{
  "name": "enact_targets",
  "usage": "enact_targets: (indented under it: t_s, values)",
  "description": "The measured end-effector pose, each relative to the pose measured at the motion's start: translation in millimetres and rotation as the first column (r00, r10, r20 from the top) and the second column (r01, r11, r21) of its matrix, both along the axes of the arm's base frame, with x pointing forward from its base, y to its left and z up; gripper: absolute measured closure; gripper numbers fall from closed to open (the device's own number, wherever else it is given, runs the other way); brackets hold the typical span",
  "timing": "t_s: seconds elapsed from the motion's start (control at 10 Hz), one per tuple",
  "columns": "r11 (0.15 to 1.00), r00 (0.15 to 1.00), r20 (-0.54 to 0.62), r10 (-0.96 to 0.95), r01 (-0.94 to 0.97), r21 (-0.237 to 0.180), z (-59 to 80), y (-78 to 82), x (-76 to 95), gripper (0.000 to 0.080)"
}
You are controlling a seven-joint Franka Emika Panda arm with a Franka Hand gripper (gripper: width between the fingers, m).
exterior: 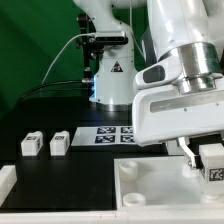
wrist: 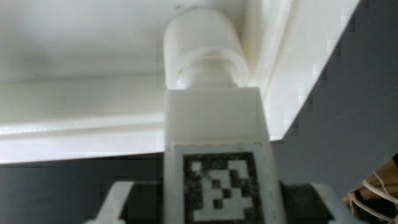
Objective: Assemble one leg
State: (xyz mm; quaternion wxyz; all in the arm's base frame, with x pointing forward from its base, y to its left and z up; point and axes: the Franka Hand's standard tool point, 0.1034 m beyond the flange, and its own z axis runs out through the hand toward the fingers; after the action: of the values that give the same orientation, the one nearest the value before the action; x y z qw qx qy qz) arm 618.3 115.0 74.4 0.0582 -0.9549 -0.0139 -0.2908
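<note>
My gripper (exterior: 203, 160) is shut on a leg (exterior: 213, 163), a small white post with a black-and-white tag, at the exterior view's right, over the right corner of the large white panel (exterior: 150, 186). In the wrist view the leg (wrist: 214, 120) stands between my fingers (wrist: 121, 203), tag facing the camera. Its narrow end is in the mouth of the panel's round corner socket; how deep it sits is hidden. My gripper (wrist: 219, 208) grips the leg's tagged end. Two more legs (exterior: 31, 143) (exterior: 59, 142) lie on the black table at the exterior view's left.
The marker board (exterior: 108, 133) lies flat behind the panel. The arm's white base (exterior: 110, 82) with cables stands at the back. A white piece (exterior: 5, 181) shows at the exterior view's lower left edge.
</note>
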Motion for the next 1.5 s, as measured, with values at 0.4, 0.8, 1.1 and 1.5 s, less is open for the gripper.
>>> enact_targets:
  t_s: [0.4, 0.8, 1.1, 1.5]
  values:
    - [1.0, 1.0, 0.007, -0.012, 0.012, 0.0, -6.8, 2.4, 0.3, 0.0508]
    - [1.0, 1.0, -0.008, -0.022, 0.022, 0.003, -6.2, 1.7, -0.2, 0.0502]
    - [1.0, 1.0, -0.01, -0.022, 0.022, 0.002, -7.0, 1.5, -0.6, 0.0268]
    - [1.0, 1.0, -0.011, -0.022, 0.022, 0.002, -7.4, 1.5, -0.7, 0.0151]
